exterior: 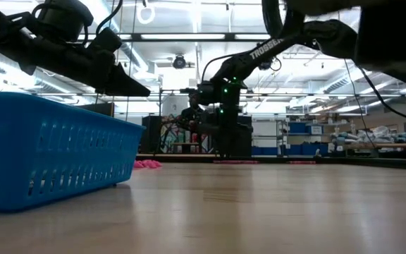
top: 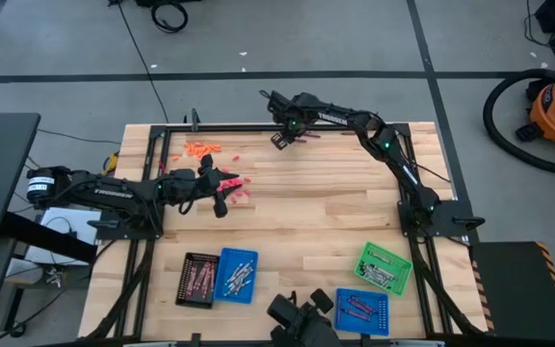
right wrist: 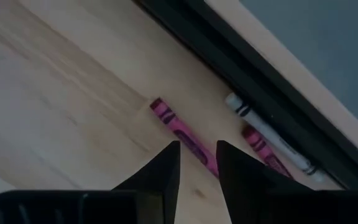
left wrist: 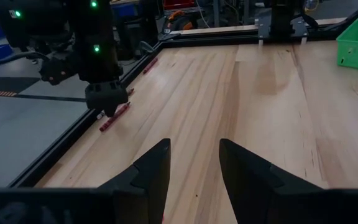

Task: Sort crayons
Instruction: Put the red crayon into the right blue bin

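My right gripper (top: 281, 140) hangs at the table's far edge, pointing down, open by a narrow gap. Its two fingers stand on either side of a pink crayon (right wrist: 178, 132) that lies flat on the wood; no touch shows. A white crayon (right wrist: 267, 135) and a red crayon (right wrist: 261, 149) lie beside it against the black frame rail. My left gripper (top: 223, 202) hovers open and holds nothing, at the left beside a heap of short pink pieces (top: 240, 185). Short orange pieces lie in a heap at the far left.
Along the near edge stand a black tray (top: 198, 280), a blue tray (top: 236, 275), a green tray (top: 385, 267) and a second blue tray (top: 362, 310), each with crayons in it. The black frame rail (right wrist: 241, 68) borders the far edge. Bare wood lies in the middle.
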